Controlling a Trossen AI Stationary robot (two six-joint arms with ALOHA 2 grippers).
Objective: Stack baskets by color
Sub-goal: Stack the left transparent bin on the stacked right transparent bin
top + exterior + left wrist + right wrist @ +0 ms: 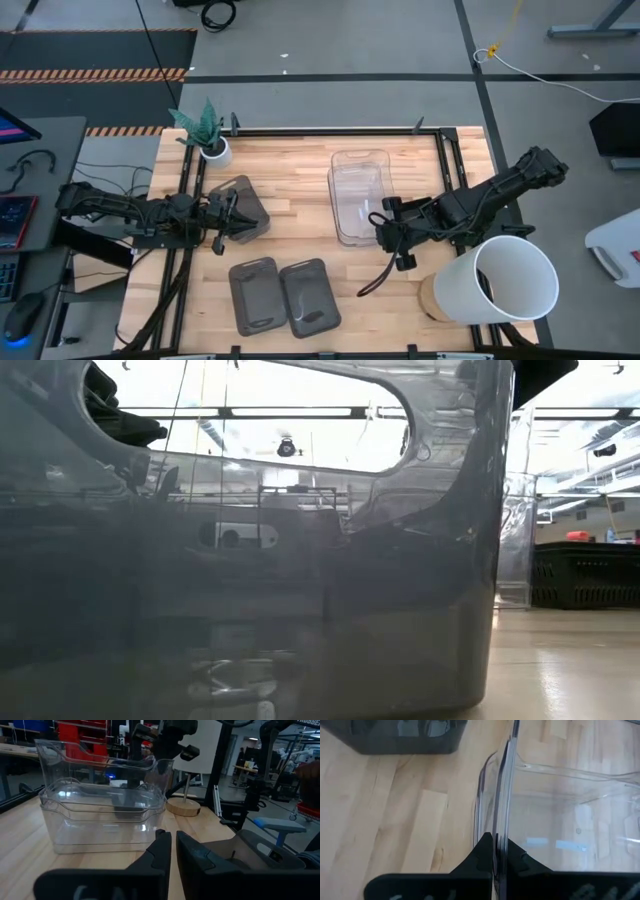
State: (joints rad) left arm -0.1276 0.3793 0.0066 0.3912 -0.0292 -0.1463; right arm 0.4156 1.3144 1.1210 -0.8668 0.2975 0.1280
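right pincer [495, 851] pinching clear baskets [358, 195] rim (nested pair), table [300, 240]

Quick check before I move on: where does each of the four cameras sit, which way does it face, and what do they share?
High: overhead, facing down; both arms, table.
Low: table height, facing a dark grey basket close up; no arm clearly identifiable.
Left wrist: behind the empty, shut left gripper, facing the clear baskets.
Right wrist: behind the right gripper clamping the clear wall.
Shared: both wrist views show the clear baskets.
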